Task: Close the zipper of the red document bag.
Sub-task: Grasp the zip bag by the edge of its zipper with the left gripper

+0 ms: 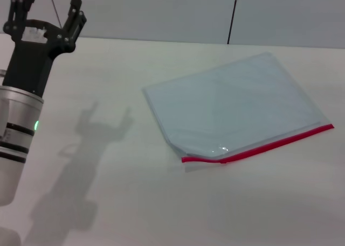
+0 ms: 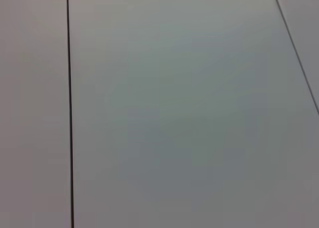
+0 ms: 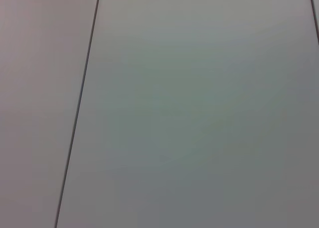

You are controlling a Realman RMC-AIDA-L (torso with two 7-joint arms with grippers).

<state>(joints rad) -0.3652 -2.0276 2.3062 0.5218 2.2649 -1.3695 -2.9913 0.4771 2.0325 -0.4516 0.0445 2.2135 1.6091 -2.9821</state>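
The red document bag (image 1: 240,103), a flat pale blue-white pouch, lies on the white table right of centre in the head view. Its zipper (image 1: 269,145) is a thin red strip along the near long edge, with a small pale slider (image 1: 222,160) near the strip's left end, where the pouch mouth bulges a little. My left gripper (image 1: 50,12) is raised at the far left, well away from the bag, fingers apart and pointing up with nothing between them. My right gripper is out of view. Both wrist views show only plain grey panels.
The white table (image 1: 135,203) spreads around the bag. A grey wall with a dark vertical seam (image 1: 232,20) stands behind the table's far edge. The left arm's shadow (image 1: 91,149) falls on the table.
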